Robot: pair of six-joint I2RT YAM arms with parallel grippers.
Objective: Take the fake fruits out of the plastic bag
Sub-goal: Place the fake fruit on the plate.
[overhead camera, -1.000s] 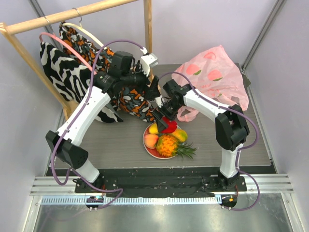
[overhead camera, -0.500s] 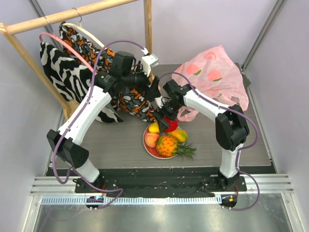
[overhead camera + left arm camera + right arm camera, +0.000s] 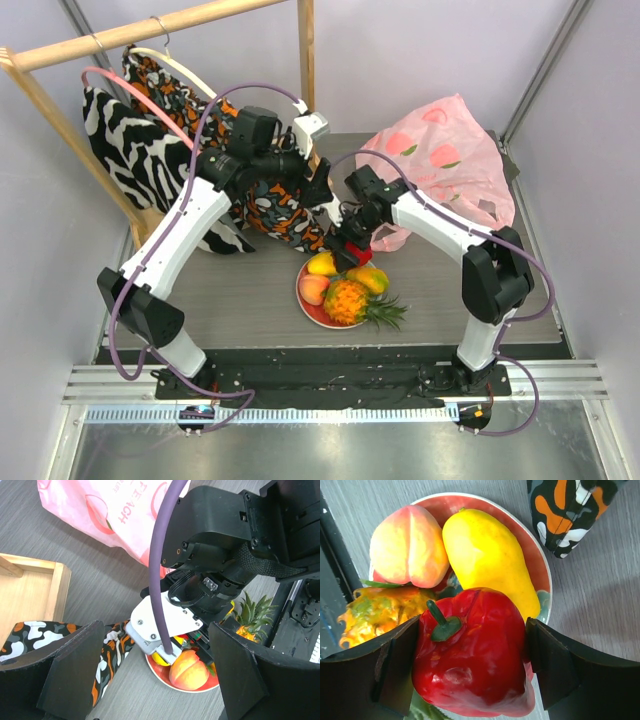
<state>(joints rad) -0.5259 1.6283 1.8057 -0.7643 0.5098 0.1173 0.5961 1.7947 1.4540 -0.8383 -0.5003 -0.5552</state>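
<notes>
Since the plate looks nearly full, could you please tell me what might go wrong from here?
The pepper, gripped by the right claw, is over a plate already holding a peach, mango and pineapple; released there, it could roll off the rim. The open left claw hovers right above the right arm, so the two might collide. The patterned cloth hangs close beside the plate and could snag.

Overhead and wrist views sharing plate (image 3: 540,565)
</notes>
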